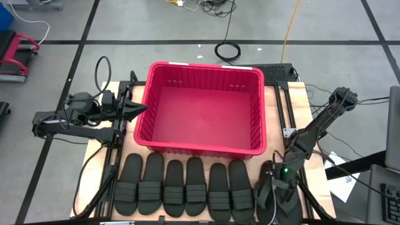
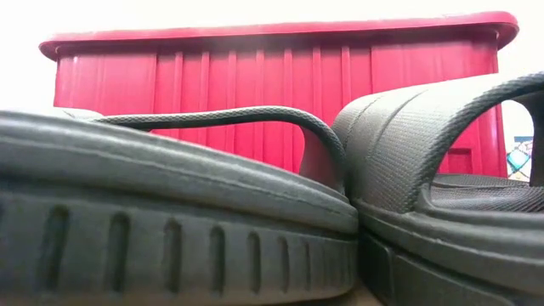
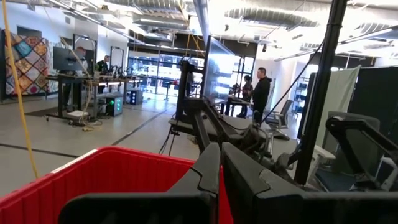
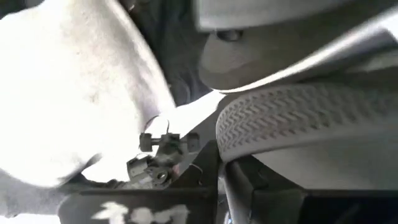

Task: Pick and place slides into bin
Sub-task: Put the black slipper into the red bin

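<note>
Slides, matte ribbed rubber, lie beside the slotted red bin.

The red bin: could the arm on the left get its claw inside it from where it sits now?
Probably yes. The left gripper, fingers shut and empty, sits just outside the red bin's left rim. The bin has no lid and looks empty, so nothing blocks the way in; the arm would only need to clear the rim.

Both arms are dark, built of slim matte black links with bulkier joints. The left arm carries a looping black cable and ends in tapering black fingers. The right arm shows a small green light near its wrist.
</note>
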Controlling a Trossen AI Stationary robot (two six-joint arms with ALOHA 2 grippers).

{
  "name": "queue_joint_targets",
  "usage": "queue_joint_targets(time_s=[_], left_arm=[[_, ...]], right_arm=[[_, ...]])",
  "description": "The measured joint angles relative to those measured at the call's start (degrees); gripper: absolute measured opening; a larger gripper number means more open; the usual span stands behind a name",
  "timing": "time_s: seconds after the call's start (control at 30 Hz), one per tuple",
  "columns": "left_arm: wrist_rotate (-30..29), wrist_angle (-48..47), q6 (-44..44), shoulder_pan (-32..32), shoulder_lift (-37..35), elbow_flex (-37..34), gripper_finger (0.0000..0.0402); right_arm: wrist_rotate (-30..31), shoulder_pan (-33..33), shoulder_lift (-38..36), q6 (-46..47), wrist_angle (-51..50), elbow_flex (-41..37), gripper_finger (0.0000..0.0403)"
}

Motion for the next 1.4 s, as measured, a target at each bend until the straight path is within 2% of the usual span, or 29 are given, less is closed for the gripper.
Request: queue_joint_targets(time_s=[0.43, 0.53, 0.73, 0.8, 1.07, 1.4], left_arm=[[0.0, -0.4, 0.0, 0.0, 0.0, 0.0, 0.0021], [0.0, -0.8, -0.3, 0.0, 0.0, 0.0, 0.0021], [0.0, -1.3, -0.8, 0.0, 0.0, 0.0, 0.0021], [0.0, -1.3, -0.8, 0.0, 0.0, 0.0, 0.0021], [0.0, -1.2, -0.8, 0.0, 0.0, 0.0, 0.0021], [0.0, -1.2, -1.6, 0.0, 0.0, 0.0, 0.0021]], right_arm=[[0.1, 0.0, -4.4, -4.4, -7.8, 7.8, 0.0001], [2.8, -0.1, -4.5, -7.8, -10.4, 9.9, 0.0], [2.4, -0.8, -3.6, -16.2, -16.4, 18.9, 0.0], [2.5, -0.8, -3.6, -17.8, -20.1, 22.3, 0.0], [4.4, -1.9, -3.4, -24.1, -45.8, 33.0, 0.0], [7.2, -6.6, -3.5, -32.7, -62.8, 41.1, 0.0]])
